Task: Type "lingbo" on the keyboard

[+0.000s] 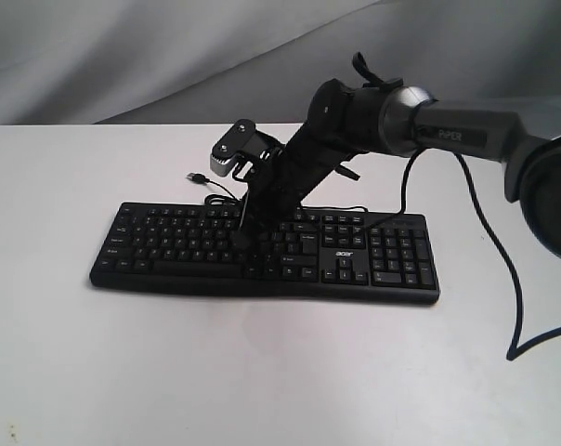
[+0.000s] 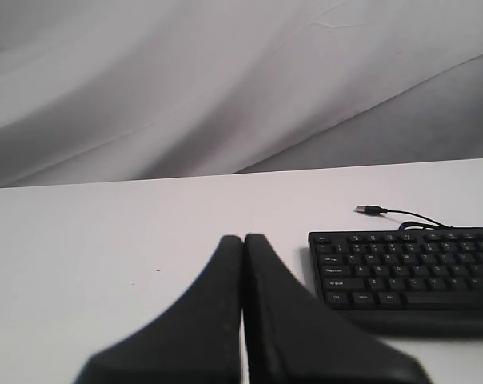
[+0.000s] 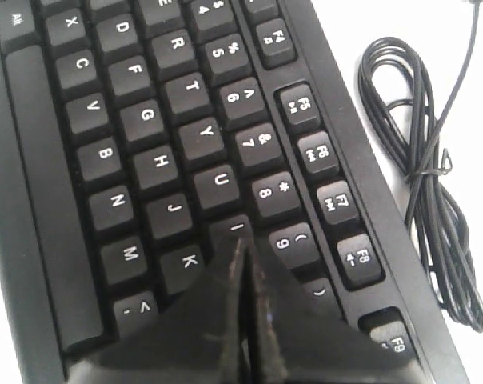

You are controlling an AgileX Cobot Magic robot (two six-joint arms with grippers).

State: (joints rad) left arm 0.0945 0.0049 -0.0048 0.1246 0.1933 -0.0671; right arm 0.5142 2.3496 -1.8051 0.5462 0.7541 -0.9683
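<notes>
The black keyboard (image 1: 262, 251) with white legends and an acer logo lies across the white table; its left end shows in the left wrist view (image 2: 409, 268). My right gripper (image 1: 239, 234) reaches down onto the middle of the letter rows, shut with nothing in it. In the right wrist view its tip (image 3: 241, 244) rests on the I key (image 3: 235, 228), between U, K and 9. My left gripper (image 2: 243, 240) is shut and empty, hovering over bare table beside the keyboard's left end; it does not show in the exterior view.
The keyboard's thin black cable (image 3: 421, 160) lies coiled behind the function row, its USB plug (image 1: 197, 177) loose on the table. Another black cable (image 1: 503, 279) hangs from the right arm to the table at right. Grey cloth backs the table.
</notes>
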